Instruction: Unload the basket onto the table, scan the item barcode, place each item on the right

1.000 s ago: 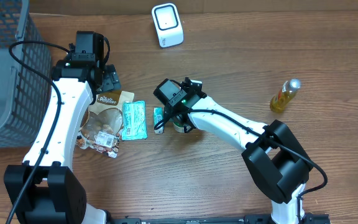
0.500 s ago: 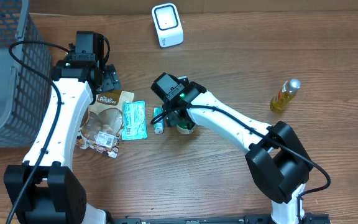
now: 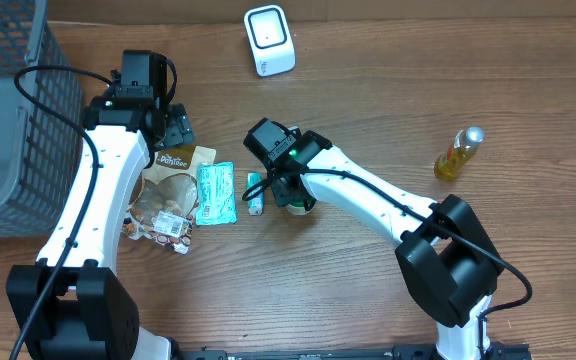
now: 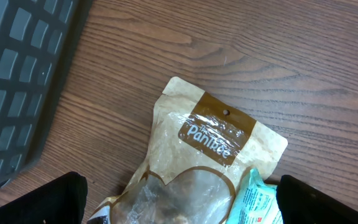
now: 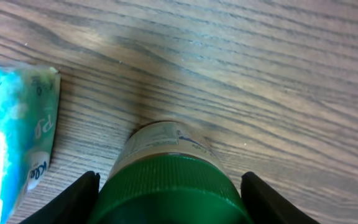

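Green-cap jar (image 5: 169, 165), between R gripper (image 5: 169, 196) fingers, grip unclear, L gripper (image 4: 185, 202) spread above pouch (image 4: 210, 134)

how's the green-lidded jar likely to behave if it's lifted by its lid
Probably rigid: the green-lidded jar has a hard-looking ridged lid, so it shouldn't deform. The ridges should help grip, though the round lid might twist between the jaws. Standing upright on the table, it could tip if nudged, then roll.

Narrower right jaws around jar (image 5: 169, 186)
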`<state>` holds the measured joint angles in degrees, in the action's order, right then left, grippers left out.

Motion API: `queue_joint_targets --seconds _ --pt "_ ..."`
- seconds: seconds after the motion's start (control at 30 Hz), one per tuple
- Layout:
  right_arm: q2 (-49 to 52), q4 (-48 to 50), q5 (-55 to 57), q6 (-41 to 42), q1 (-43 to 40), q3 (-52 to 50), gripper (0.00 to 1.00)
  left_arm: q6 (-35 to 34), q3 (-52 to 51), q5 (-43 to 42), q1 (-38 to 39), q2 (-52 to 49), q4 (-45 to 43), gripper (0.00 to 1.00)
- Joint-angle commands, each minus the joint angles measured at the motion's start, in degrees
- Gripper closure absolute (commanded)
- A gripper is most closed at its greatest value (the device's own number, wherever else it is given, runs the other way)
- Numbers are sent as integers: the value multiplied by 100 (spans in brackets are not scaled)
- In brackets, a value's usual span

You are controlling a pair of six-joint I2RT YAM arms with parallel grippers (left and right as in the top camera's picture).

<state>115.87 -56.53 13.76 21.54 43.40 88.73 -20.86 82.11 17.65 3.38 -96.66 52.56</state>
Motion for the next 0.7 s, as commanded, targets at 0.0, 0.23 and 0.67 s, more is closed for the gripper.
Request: queue_joint_targets --seconds 0.0,0.23,0.67 --pt "-98 76 227 258 -188 85 50 7 22 74 44 -57 -9 0" --pt "-98 42 -223 2074 -892 85 55 7 22 74 42 -57 -9 0" --pt "-98 -136 -1003 973 -1390 85 18 7 20 74 44 -57 -11 0"
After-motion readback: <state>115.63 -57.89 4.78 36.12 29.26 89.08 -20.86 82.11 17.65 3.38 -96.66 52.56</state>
